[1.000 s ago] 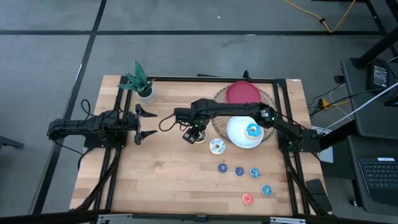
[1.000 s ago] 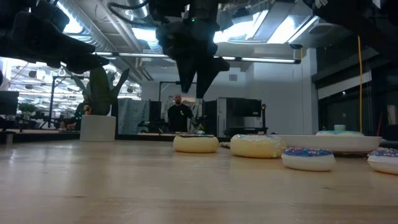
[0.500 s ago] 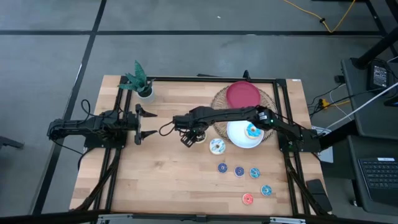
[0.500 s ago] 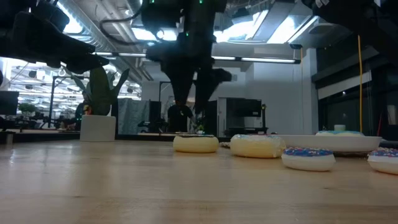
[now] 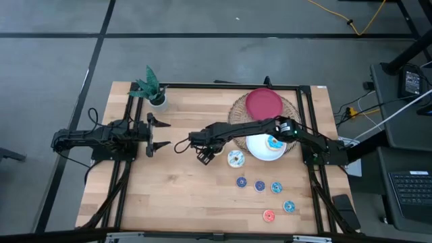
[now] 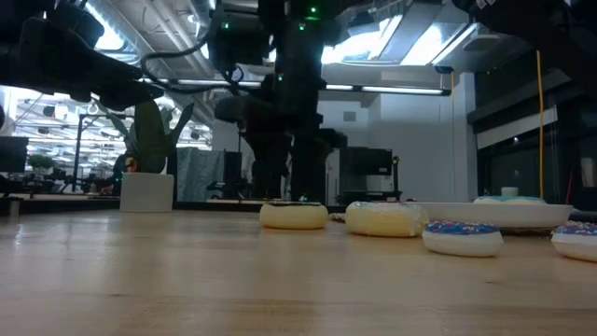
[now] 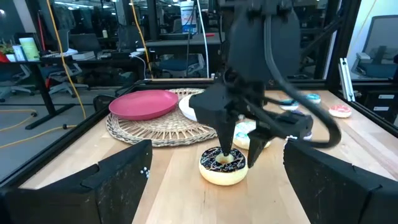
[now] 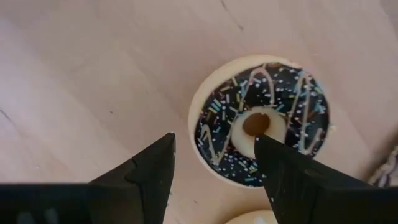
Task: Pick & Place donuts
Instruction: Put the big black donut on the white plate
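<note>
Now right gripper (image 8: pixel 214 171) low over chocolate donut (image 8: pixel 264 121), fingers parted astride its near rim for pinch; left gripper (image 5: pixel 154 133) waits open near table's left edge.

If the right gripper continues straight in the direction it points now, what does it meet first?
Most likely the dark chocolate donut: the open right gripper points down over it, one finger near its hole and the other outside its rim. Below that is only the table.
</note>
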